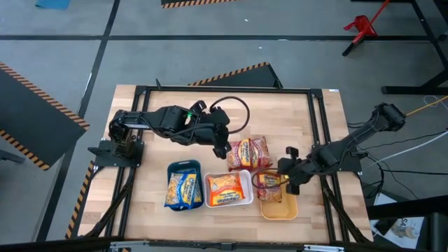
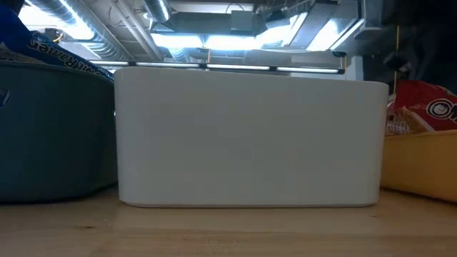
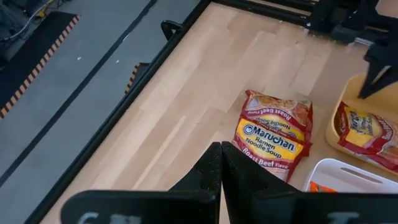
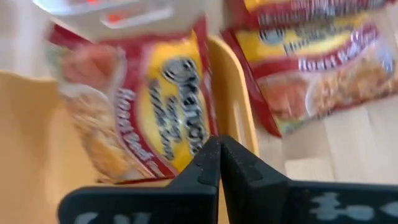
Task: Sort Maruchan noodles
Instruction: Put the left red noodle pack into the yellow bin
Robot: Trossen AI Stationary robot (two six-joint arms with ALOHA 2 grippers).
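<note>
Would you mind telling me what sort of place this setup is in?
Probably a robotics lab or workshop: a wooden table framed in black rails stands on a grey floor with hazard-striped edging, and exposed ceiling ducts hang overhead.

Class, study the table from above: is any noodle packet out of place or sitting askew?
Yes. Two dark red packets lie loose on the bare wood beside the shut left gripper, outside every tray. Another red packet sits tilted over the orange tray rim, near the shut right gripper. The blue and orange packets lie inside their trays.
</note>
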